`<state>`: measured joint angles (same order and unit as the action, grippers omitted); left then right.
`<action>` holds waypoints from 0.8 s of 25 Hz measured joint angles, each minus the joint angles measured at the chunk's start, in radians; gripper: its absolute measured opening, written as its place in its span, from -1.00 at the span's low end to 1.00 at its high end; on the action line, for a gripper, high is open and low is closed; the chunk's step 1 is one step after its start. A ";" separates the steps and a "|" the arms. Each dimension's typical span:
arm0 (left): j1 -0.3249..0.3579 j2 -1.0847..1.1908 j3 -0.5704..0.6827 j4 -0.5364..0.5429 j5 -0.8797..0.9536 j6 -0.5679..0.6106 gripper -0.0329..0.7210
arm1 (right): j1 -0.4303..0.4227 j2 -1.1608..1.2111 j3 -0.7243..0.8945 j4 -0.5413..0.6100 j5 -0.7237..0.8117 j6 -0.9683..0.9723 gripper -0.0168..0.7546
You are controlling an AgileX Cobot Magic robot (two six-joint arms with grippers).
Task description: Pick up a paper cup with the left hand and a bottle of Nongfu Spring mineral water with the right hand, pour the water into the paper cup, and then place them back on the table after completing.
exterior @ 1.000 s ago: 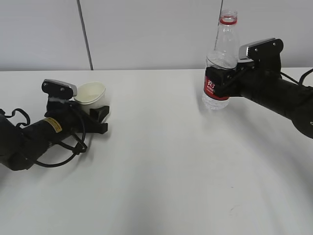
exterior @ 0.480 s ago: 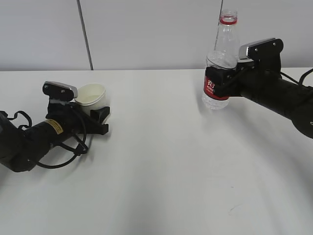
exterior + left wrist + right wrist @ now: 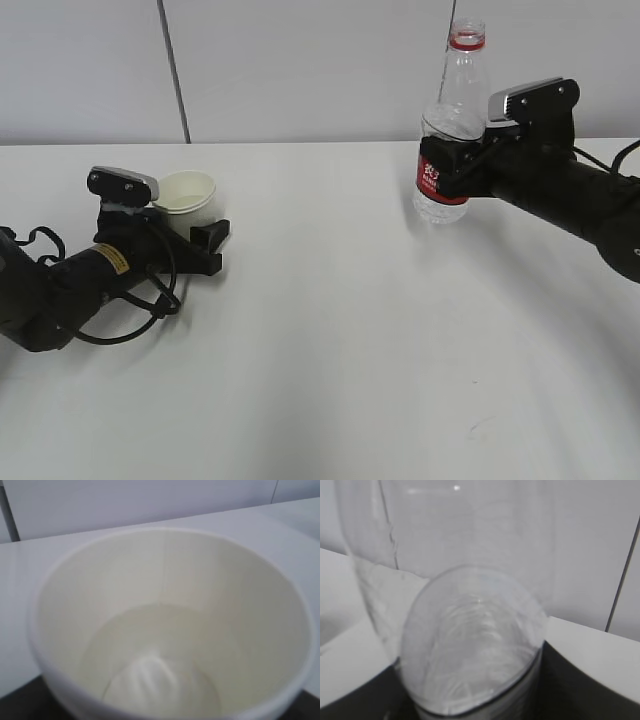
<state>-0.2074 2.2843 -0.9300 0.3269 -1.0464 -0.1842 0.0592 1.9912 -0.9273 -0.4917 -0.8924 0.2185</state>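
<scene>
The white paper cup stands upright on the table at the left, between the fingers of my left gripper. The near finger stands a little off the cup wall, so the jaws are open around it. The left wrist view looks down into the paper cup, where a pale level of water shows. My right gripper is shut on the Nongfu Spring bottle at its red label. The bottle is upright and uncapped, with its base above the table. Up close, the clear bottle fills the right wrist view.
A grey panelled wall runs behind the table's far edge. The left arm's cable loops on the tabletop. White tabletop spreads between the two arms and toward the front.
The paper cup has stayed in about the same place on the table. My left gripper's near finger has drawn away from it. The right arm and bottle have not moved.
</scene>
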 joint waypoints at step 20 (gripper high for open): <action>0.000 -0.090 0.196 -0.048 -0.093 0.045 0.55 | 0.000 0.000 0.000 0.000 0.000 0.006 0.01</action>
<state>-0.2074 2.1938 -0.7337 0.2793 -1.1396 -0.1387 0.0592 1.9912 -0.9273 -0.4917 -0.8924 0.2241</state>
